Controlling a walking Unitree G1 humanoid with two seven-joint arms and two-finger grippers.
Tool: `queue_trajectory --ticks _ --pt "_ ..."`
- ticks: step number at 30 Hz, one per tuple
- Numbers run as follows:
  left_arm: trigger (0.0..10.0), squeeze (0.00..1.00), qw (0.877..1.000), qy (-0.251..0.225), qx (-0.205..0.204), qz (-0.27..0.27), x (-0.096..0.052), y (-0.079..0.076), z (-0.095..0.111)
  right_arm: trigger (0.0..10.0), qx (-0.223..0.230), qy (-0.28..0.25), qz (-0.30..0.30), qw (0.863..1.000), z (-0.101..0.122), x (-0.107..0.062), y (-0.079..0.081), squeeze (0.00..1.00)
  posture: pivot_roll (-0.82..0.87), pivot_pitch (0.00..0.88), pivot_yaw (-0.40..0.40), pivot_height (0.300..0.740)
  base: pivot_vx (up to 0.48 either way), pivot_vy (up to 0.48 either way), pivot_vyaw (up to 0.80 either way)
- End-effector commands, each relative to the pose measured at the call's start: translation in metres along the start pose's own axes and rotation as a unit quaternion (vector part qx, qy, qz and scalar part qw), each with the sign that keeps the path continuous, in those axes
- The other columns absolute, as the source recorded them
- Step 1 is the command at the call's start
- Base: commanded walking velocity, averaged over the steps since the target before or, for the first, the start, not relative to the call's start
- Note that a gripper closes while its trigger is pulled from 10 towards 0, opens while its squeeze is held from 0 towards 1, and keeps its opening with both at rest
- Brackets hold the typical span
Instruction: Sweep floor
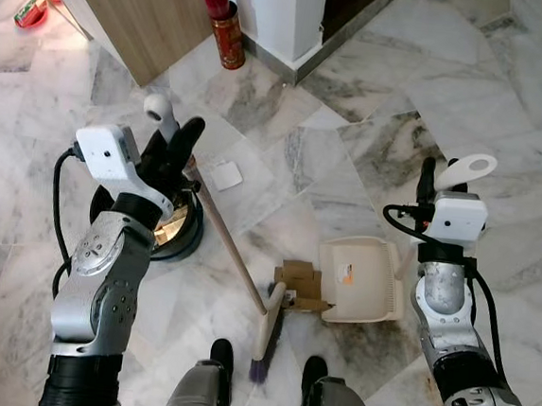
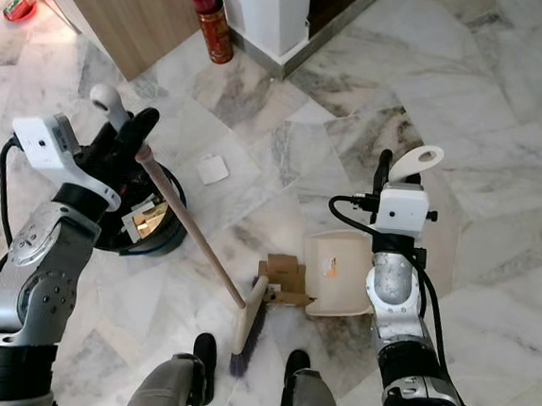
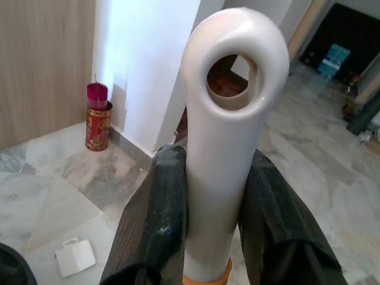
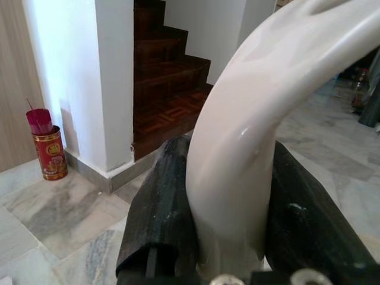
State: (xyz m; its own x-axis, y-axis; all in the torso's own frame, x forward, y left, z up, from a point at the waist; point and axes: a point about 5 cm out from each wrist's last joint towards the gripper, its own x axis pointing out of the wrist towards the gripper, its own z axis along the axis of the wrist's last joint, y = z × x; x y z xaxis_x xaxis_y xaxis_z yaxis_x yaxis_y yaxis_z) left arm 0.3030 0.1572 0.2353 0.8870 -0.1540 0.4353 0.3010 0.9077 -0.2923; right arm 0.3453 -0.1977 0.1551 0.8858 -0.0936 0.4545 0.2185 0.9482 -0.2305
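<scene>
My left gripper (image 1: 177, 138) is shut on the broom handle (image 3: 228, 119), a white grip with a hole at its end. The wooden stick (image 1: 230, 242) slants down to the brush head (image 1: 267, 334), which rests on the marble floor in front of my feet. My right gripper (image 1: 441, 185) is shut on the white looped handle (image 4: 249, 136) of a cream dustpan (image 1: 364, 280). The dustpan sits on the floor to the right of the brush. A piece of brown cardboard (image 1: 300, 283) lies between the brush head and the dustpan's mouth. A small white square scrap (image 1: 224, 175) lies farther out on the floor.
A black round bin (image 1: 184, 238) stands on the floor under my left arm. At the back, a wooden cabinet (image 1: 136, 11), a red can holding incense sticks (image 1: 229, 33) and a white pillar (image 1: 287, 14) stand beside dark wooden stairs (image 4: 166, 77). My feet (image 1: 222, 360) are just behind the brush.
</scene>
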Motion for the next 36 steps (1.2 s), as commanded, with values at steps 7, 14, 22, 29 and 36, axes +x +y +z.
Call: queue_trajectory --ticks 7,14,22,29,36 --pt "10.0 0.0 0.995 -0.044 -0.091 -0.009 0.007 -0.006 0.011 10.0 0.017 0.082 0.019 0.996 -0.026 -0.022 0.013 0.0 0.2 0.468 0.127 0.74 0.0 0.0 0.0" --pt "10.0 0.0 0.991 -0.059 -0.117 -0.006 0.011 -0.005 0.016 10.0 0.028 0.095 0.017 0.995 -0.028 -0.022 0.015 0.0 0.21 0.452 0.132 0.74 0.0 0.0 0.0" --pt "10.0 0.0 0.995 -0.086 -0.054 -0.009 0.013 0.002 0.037 10.0 0.052 0.118 0.007 0.992 -0.031 -0.02 0.019 0.0 0.22 0.425 0.137 0.74 0.0 0.0 0.0" --pt "10.0 0.0 0.991 -0.127 0.039 0.006 0.008 0.019 0.075 10.0 0.094 0.151 -0.02 0.984 -0.037 -0.019 0.02 0.0 0.23 0.376 0.142 0.74 0.0 0.0 0.0" --pt "10.0 0.0 0.987 -0.125 0.093 0.029 -0.005 0.033 0.088 10.0 0.148 0.179 -0.055 0.971 -0.041 -0.018 0.022 0.0 0.22 0.311 0.137 0.74 0.0 0.0 0.0"
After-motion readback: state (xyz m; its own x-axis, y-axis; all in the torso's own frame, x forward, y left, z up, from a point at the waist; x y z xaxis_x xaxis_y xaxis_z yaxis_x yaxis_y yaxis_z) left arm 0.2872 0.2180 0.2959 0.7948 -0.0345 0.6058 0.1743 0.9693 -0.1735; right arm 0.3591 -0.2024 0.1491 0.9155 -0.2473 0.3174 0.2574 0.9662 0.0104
